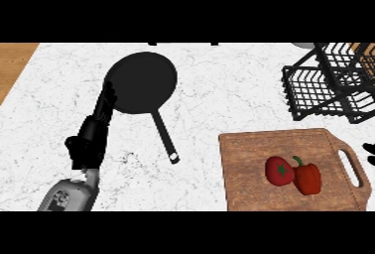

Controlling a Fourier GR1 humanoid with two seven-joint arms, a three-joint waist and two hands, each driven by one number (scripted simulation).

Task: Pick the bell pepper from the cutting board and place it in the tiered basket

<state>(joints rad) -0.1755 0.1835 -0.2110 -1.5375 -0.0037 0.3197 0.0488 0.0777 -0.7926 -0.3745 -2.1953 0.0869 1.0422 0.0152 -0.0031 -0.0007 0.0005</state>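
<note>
A red bell pepper (293, 174) with a green stem lies on the right half of a wooden cutting board (249, 163) at the lower right. The black wire tiered basket (322, 89) stands at the top right, beyond the board. My left hand (86, 141) is far to the left of the board, open, with its straight fingers pointing up along the left rim of a pan and nothing in it. Only a few dark tips of my right hand (370, 149) show at the right edge, just beside the board's handle end.
A black frying pan (141, 82) sits on the white marble counter (219, 84) at upper centre, its handle (165, 139) reaching down toward the board's left side. The wooden counter edge (15, 64) shows at the top left.
</note>
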